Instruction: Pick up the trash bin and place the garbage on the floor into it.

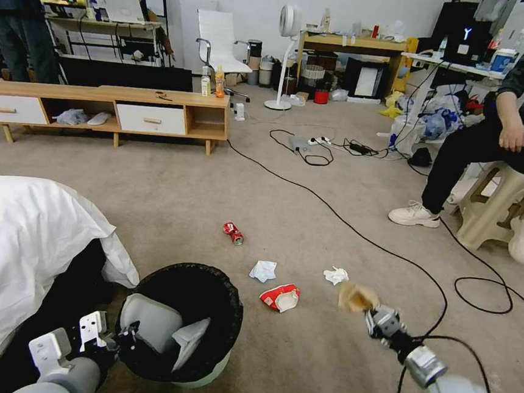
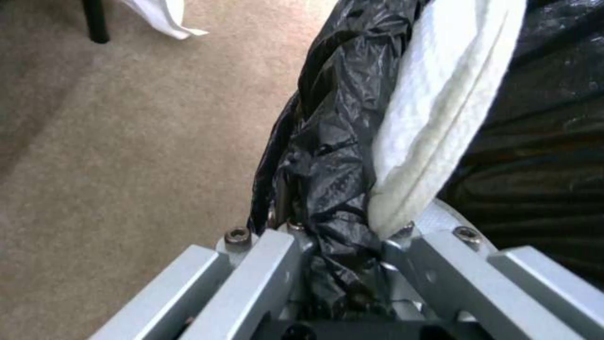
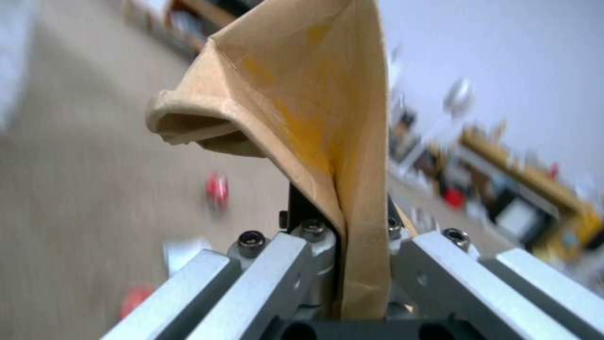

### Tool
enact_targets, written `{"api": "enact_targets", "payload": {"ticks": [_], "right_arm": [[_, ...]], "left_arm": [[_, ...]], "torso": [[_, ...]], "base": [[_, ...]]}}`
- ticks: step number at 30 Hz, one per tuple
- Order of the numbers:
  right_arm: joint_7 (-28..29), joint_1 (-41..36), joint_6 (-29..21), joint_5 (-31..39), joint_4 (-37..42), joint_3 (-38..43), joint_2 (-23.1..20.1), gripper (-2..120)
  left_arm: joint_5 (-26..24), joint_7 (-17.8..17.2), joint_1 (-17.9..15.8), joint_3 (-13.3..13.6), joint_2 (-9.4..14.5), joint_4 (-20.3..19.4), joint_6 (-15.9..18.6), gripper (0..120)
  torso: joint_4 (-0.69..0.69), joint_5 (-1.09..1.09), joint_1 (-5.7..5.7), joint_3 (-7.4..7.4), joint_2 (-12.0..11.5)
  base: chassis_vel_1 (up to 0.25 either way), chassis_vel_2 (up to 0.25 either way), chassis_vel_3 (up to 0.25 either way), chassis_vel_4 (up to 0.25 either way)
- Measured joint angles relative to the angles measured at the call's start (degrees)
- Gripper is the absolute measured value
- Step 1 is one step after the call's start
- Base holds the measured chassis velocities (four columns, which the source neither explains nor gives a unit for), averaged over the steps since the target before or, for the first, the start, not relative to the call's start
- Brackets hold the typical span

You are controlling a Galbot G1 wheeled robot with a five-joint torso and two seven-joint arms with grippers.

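Between the right gripper's (image 3: 343, 245) closed fingers sits the brown paper scrap (image 1: 356, 296), lifted above the carpet (image 1: 311, 188), arm reaching forward; the left gripper (image 2: 339, 236) clamps the black-lined rim of the trash bin (image 1: 193, 313) low beside the robot

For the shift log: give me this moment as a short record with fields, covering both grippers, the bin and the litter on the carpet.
left gripper: shut on the trash bin's bag-lined rim
trash bin: white, black liner, low on the robot's left
right gripper: shut on the brown paper scrap, raised on the robot's right
brown paper scrap: clear of the floor, not over the bin
floor: beige carpet crossed by black cables
litter lying on the floor: red can, two white tissues, red-and-white cup
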Motion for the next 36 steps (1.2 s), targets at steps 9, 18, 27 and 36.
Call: {"api": "enact_targets", "payload": {"ticks": [9, 18, 27, 36], "right_arm": [[1.7, -3.8, -4.4, 14.6, 16.8, -6.9, -0.9, 0], [2.9, -4.2, -8.3, 24.1, 24.2, -11.6, -3.5, 0], [2.7, -5.2, -9.8, 28.1, 25.6, -16.4, -6.7, 0], [2.4, -5.9, -10.0, 24.4, 22.4, -20.2, -7.2, 0]], "left_arm": [[2.1, -0.7, -1.3, 4.6, -0.1, -0.1, 0.1, 5], [3.9, -1.8, -3.5, 9.1, 0.4, 1.4, 0.4, 5], [4.1, -3.1, -10.3, 15.9, 2.0, 7.1, 1.2, 5], [3.3, -1.8, -13.5, 18.9, 2.2, 9.5, 0.6, 5]], "torso": [[0.01, 0.01, 0.0, 0.0, 0.0], [0.01, 0.02, 0.0, 0.0, 0.0], [0.0, 0.02, 0.0, 0.0, 0.0], [0.0, 0.02, 0.0, 0.0, 0.0]], "base": [[0.0, 0.0, 0.0, 0.0], [0.0, 0.0, 0.0, 0.0], [0.0, 0.0, 0.0, 0.0], [0.0, 0.0, 0.0, 0.0]]}}
